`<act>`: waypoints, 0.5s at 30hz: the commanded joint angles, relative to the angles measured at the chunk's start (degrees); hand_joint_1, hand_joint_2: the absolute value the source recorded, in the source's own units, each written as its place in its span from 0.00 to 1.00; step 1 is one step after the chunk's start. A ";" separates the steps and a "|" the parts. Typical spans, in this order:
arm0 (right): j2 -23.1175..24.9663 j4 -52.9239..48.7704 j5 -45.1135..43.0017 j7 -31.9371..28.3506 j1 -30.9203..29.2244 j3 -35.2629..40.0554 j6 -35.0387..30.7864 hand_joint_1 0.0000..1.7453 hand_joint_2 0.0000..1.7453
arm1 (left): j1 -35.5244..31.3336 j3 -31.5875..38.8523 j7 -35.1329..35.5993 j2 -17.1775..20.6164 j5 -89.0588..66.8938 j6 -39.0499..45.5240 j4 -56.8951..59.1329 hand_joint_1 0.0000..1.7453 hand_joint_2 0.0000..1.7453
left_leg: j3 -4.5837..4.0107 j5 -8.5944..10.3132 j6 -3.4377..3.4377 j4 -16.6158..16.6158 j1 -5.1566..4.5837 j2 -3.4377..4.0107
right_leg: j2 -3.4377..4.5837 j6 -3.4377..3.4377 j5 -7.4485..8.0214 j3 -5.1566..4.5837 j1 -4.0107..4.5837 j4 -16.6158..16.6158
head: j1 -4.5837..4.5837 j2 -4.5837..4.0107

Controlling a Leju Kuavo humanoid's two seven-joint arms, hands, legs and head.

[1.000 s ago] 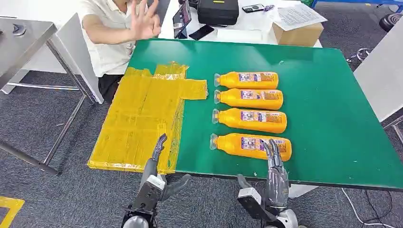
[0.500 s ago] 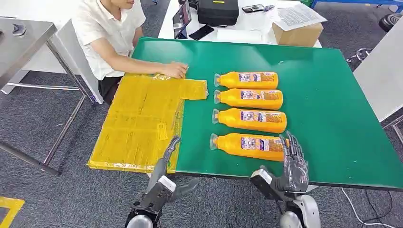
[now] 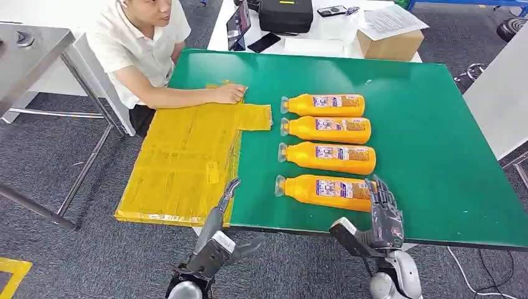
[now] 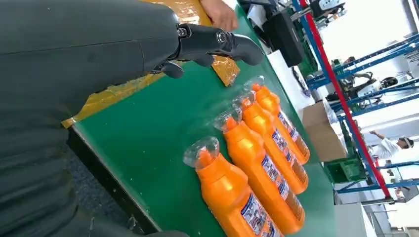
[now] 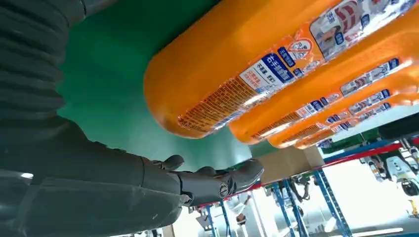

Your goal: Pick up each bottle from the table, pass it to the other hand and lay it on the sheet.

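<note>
Since a second ago the right hand (image 3: pixel 384 215) has slid from over the near bottle (image 3: pixel 328 192) out to its base end, where it now stands just beside the bottle's bottom, fingers spread and holding nothing. That reads as lining up for a side grasp, not a grip yet (the right wrist view shows green table between palm and bottle). The left hand (image 3: pixel 219 233) has crept a little toward the bottles, also open and empty, fingers pointing at the sheet's near edge. All four bottles lie untouched in their row on the table (image 3: pixel 436 137), caps toward the sheet; none has been laid on it. A person's hand (image 3: pixel 229 93) has dropped from the air and now rests on the sheet's far corner, pressing it flat.
</note>
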 commanded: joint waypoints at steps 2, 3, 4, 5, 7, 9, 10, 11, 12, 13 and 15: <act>-0.32 5.19 0.90 1.82 -2.57 0.59 2.25 0.00 1.00 | -1.54 -0.64 0.44 0.74 -0.21 -0.31 1.90 0.00 1.00 | 0.25 -0.06 -0.10 -0.07 0.02 0.03 | 0.06 -0.11 -0.05 0.22 0.02 -0.05 | 0.00 0.00; -0.74 5.91 1.75 2.45 -3.05 1.40 3.15 0.00 1.00 | -1.58 -0.60 0.44 0.59 -0.42 -0.52 1.90 0.00 1.00 | 0.25 -0.06 -0.10 -0.06 0.04 0.04 | 0.07 -0.11 -0.05 0.22 0.04 -0.05 | 0.00 0.00; -0.65 6.86 1.68 2.99 -3.51 1.48 3.58 0.00 1.00 | -1.58 -0.52 0.43 0.36 -0.47 -0.65 1.75 0.00 1.00 | 0.13 -0.03 -0.07 -0.05 0.02 0.04 | 0.05 -0.08 -0.01 0.12 0.03 -0.04 | 0.00 0.00; -0.70 7.55 1.89 3.18 -3.89 1.76 3.98 0.00 1.00 | -1.52 -0.52 0.43 0.24 -0.45 -0.69 1.60 0.00 1.00 | 0.22 -0.06 -0.09 -0.05 0.03 0.07 | 0.09 -0.10 -0.03 0.19 0.03 -0.04 | 0.00 0.00; -0.85 8.37 2.91 3.53 -4.61 2.59 3.73 0.00 1.00 | -1.52 -0.72 0.48 0.19 -0.65 -0.92 1.37 0.00 1.00 | 0.22 -0.06 -0.09 -0.06 0.04 0.09 | 0.11 -0.09 -0.02 0.19 0.04 -0.07 | 0.00 0.00; -1.10 9.58 3.11 4.34 -5.91 3.79 5.20 0.00 1.00 | -1.64 -0.74 0.63 0.04 -0.86 -1.15 1.47 0.00 1.00 | 0.16 -0.04 -0.07 -0.04 0.04 0.10 | 0.12 -0.07 0.00 0.13 0.04 -0.06 | 0.00 0.00; -1.41 9.74 3.73 5.12 -6.26 4.30 5.66 0.00 1.00 | -1.67 -0.64 0.67 -0.07 -0.88 -1.20 1.54 0.00 1.00 | 0.11 -0.03 -0.06 -0.02 0.04 0.10 | 0.12 -0.06 0.01 0.08 0.04 -0.03 | 0.02 0.00; -1.86 9.96 4.43 5.83 -6.63 4.91 6.28 0.00 1.00 | -1.67 -0.55 0.67 -0.20 -0.87 -1.32 1.59 0.00 1.00 | 0.26 -0.07 -0.09 -0.05 0.03 0.14 | 0.17 -0.10 -0.02 0.21 0.04 -0.05 | 0.00 0.00; -2.10 10.10 4.39 6.13 -6.89 5.08 6.75 0.00 1.00 | -1.67 -0.54 0.67 -0.27 -0.86 -1.42 1.59 0.00 1.00 | 0.19 -0.05 -0.07 -0.04 0.03 0.13 | 0.15 -0.08 -0.01 0.15 0.03 -0.04 | 0.00 0.00; -2.58 10.55 5.06 6.91 -7.40 5.68 7.28 0.00 1.00 | -1.68 -0.53 0.64 -0.42 -0.86 -1.54 1.62 0.00 1.00 | 0.14 -0.04 -0.06 -0.02 0.04 0.10 | 0.12 -0.07 0.00 0.12 0.04 -0.04 | 0.00 0.00; -2.94 11.74 5.57 7.70 -8.56 6.54 8.54 0.00 1.00 | -1.85 -0.57 0.58 -0.65 -0.93 -1.52 1.78 0.00 1.00 | 0.15 -0.02 -0.05 -0.04 0.02 0.08 | 0.09 -0.05 0.00 0.12 0.02 -0.04 | 0.00 0.00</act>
